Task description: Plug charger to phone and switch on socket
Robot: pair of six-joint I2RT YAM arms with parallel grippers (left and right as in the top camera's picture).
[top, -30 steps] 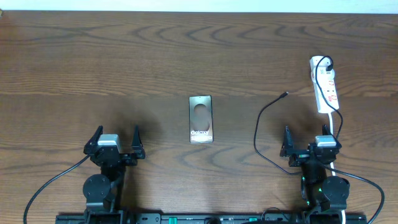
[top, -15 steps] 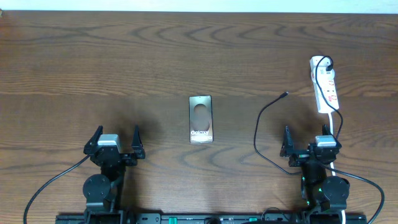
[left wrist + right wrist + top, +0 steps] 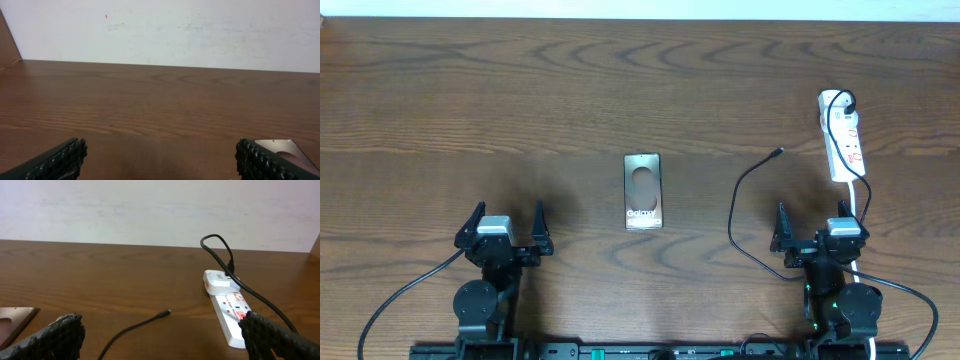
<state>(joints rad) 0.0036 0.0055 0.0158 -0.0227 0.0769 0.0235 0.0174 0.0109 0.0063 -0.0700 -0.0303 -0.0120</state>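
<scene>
The phone (image 3: 642, 191) lies flat in the middle of the table, its "Galaxy" lettering toward the front; a corner of it shows in the left wrist view (image 3: 280, 146) and in the right wrist view (image 3: 14, 317). At the far right lies the white socket (image 3: 843, 135) (image 3: 229, 307). The charger (image 3: 740, 190) is plugged into the socket's far end; its thin black cable curves across the table, and its loose connector (image 3: 164, 314) rests on the wood left of the socket. My left gripper (image 3: 507, 225) (image 3: 160, 160) and right gripper (image 3: 815, 222) (image 3: 162, 340) both stand open near the front edge, holding nothing.
A white wall (image 3: 160, 30) rises behind the table's far edge. The socket's white cord (image 3: 861, 200) runs toward the front past the right arm. Thicker black robot cables (image 3: 405, 295) trail from both arm bases at the front.
</scene>
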